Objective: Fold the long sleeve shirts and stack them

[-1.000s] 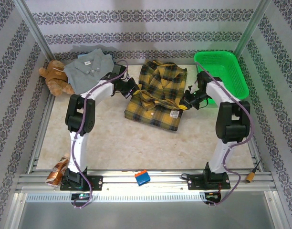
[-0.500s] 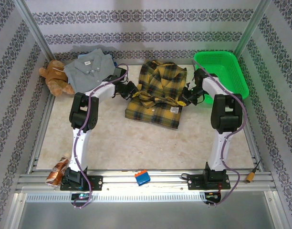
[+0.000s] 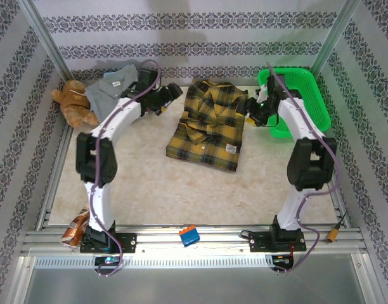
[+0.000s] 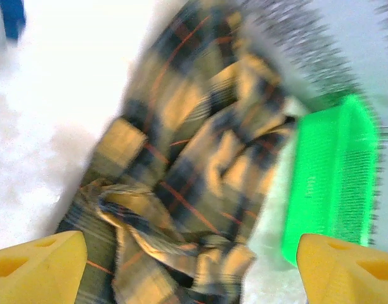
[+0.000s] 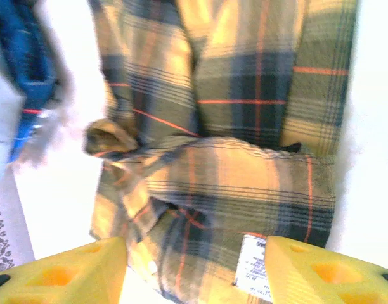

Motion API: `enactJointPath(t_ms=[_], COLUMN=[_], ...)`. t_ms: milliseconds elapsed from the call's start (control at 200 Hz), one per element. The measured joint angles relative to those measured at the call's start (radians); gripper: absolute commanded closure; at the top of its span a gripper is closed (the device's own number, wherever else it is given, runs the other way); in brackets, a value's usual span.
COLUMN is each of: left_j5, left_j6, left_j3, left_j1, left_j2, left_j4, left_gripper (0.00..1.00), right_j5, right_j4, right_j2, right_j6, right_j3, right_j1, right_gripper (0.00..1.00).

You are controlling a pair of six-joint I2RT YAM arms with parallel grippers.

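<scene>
Between the two sets of fingers: the plaid shirt (image 3: 206, 130) lies on the desk (image 3: 143, 183), collar toward the far wall, with neither arm touching it.
Left fingers (image 3: 174, 92): spread wide with nothing between them, raised off the shirt's far-left corner.
Right fingers (image 3: 250, 114): parted and empty, just off the shirt's right edge, with the green basket (image 3: 308, 101) close behind them.
Just changed: a second ago both sets of fingers were low at the shirt's two side edges, on the cloth. They have since let go, lifted and drawn outward toward the far end, and the shirt lies where they left it.
What that means: one fold looks laid down and released. The body probably needs another fold, and nothing is stacked yet.
Top view adds: the grey shirt (image 3: 115, 88) lies behind the left fingers, next to the teddy bear (image 3: 72, 101). It is well apart from the plaid one.
Left wrist view adds: rumpled ridges of cloth cross the shirt's middle below the fingers, with the basket beyond them, all of it blurred.
Right wrist view adds: a white label (image 5: 251, 265) sits at the hem nearest the fingers, with a bunched cuff (image 5: 108, 136) further off. A streak of blue cloth (image 5: 26, 57) lies past the shirt, too blurred to tell whether it is the blue shirt.
</scene>
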Motion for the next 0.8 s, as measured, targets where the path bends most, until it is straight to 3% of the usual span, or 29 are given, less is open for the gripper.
enactJointPath(t_ms=[60, 90, 180, 275, 385, 515, 799], left_j5=[-0.015, -0.019, -0.022, -0.017, -0.008, 0.007, 0.021], left_j6=[0.019, 0.031, 0.052, 0.068, 0.077, 0.077, 0.054], left_j3=[-0.046, -0.077, -0.174, -0.271, -0.334, -0.332, -0.163], left_j1=[-0.005, -0.009, -0.032, -0.061, -0.092, -0.125, -0.150], left_j2=[-0.097, -0.144, -0.228, -0.216, -0.118, 0.004, 0.164], left_j4=[0.001, 0.001, 0.001, -0.004, -0.035, -0.053, -0.052], left_gripper=[0.26, 0.36, 0.65, 0.84, 0.89, 0.90, 0.90], right_j5=[0.010, 0.014, 0.024, 0.023, 0.024, 0.028, 0.057], right_j4=[0.011, 0.016, 0.027, 0.052, 0.075, 0.109, 0.169], right_j2=[-0.082, -0.117, -0.184, -0.188, -0.138, -0.082, -0.019], right_j6=[-0.002, -0.003, -0.002, 0.003, 0.025, 0.053, 0.077], right_j3=[-0.029, -0.049, -0.114, -0.202, -0.287, -0.343, -0.348], right_j1=[0.010, 0.016, 0.060, 0.138, 0.230, 0.308, 0.324], right_gripper=[0.44, 0.48, 0.70, 0.86, 0.95, 0.97, 0.97])
